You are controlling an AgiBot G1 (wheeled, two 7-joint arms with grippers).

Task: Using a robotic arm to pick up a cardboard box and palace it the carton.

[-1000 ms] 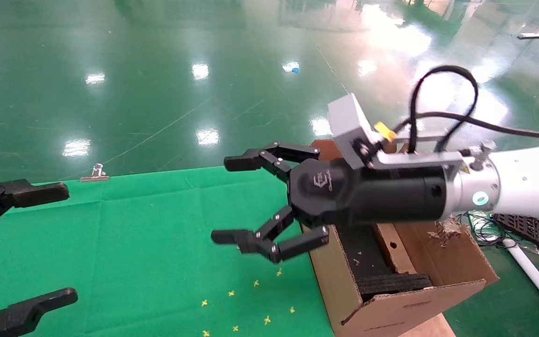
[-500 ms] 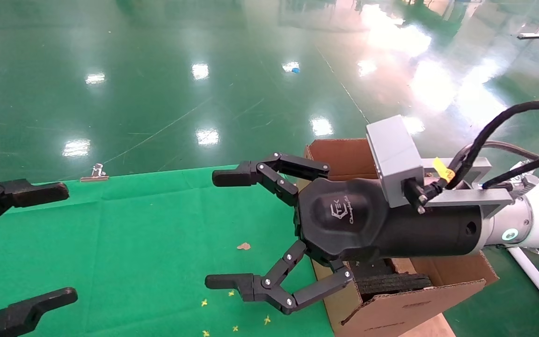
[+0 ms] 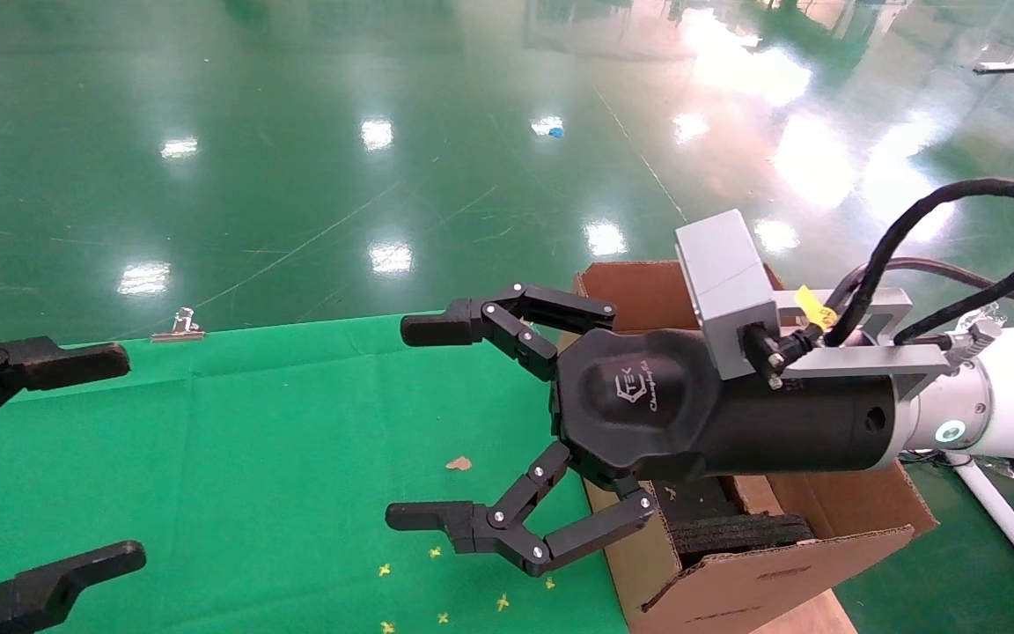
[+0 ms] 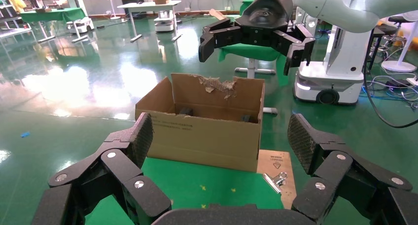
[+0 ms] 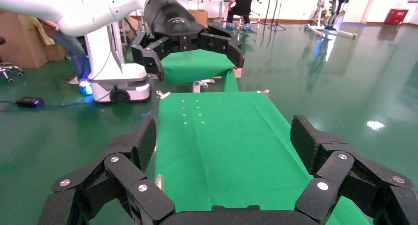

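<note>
The carton [image 3: 736, 581] stands at the right end of the green table, flaps up, with black foam [image 3: 736, 533] inside; it also shows in the left wrist view [image 4: 207, 131]. The cardboard box is mostly hidden behind my right gripper; only a brown end shows inside the carton beside the foam [image 3: 753, 500]. The robotic arm's right gripper [image 3: 415, 423] is open and empty, held above the carton's left wall, with its fingers pointing left over the cloth. It shows far off in the left wrist view [image 4: 256, 35]. My left gripper [image 3: 120, 458] is open and empty at the left edge.
A green cloth [image 3: 252, 440] covers the table, with small yellow marks [image 3: 437, 563] and a brown scrap [image 3: 459, 463] on it. A metal clip [image 3: 179, 326] holds the far edge, and another [image 4: 276, 179] lies by the wooden board under the carton. A white frame [image 3: 1009, 519] stands right of the carton.
My right gripper has come up and nearer, rolled so its logo faces up, and now covers the box in the carton. A brown scrap now shows on the cloth. The left gripper has not moved.
</note>
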